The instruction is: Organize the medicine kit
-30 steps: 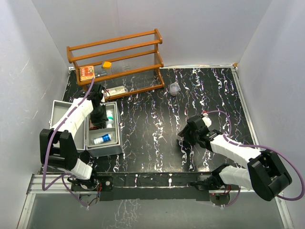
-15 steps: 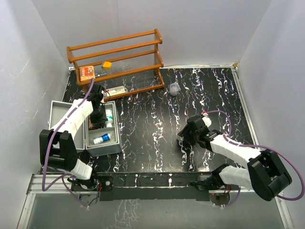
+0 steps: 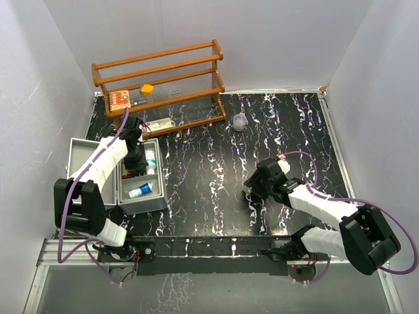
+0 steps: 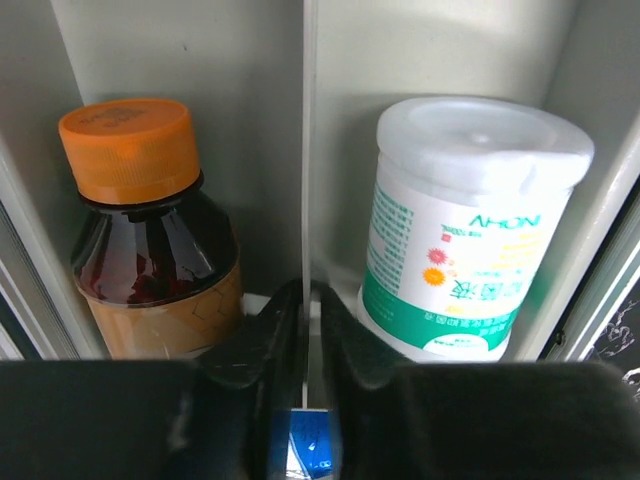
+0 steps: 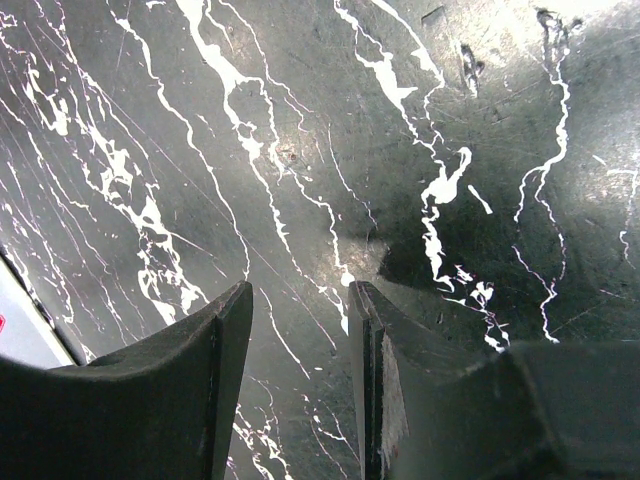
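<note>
Left end effector (image 4: 307,300) is down inside the medicine kit (image 3: 141,204), which stands lid-open at the left side of the worktop (image 3: 209,163). Its fingers are pinched almost together, in line with the divider (image 4: 305,150). An orange-capped brown bottle (image 4: 155,250) stands left of it and a white tub (image 4: 460,240) right. Right end effector (image 5: 300,292) is low over the worktop, fingers spread, holding nothing.

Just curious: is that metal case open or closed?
Open. The case has its lid swung out to the left, and bottles show inside.
</note>
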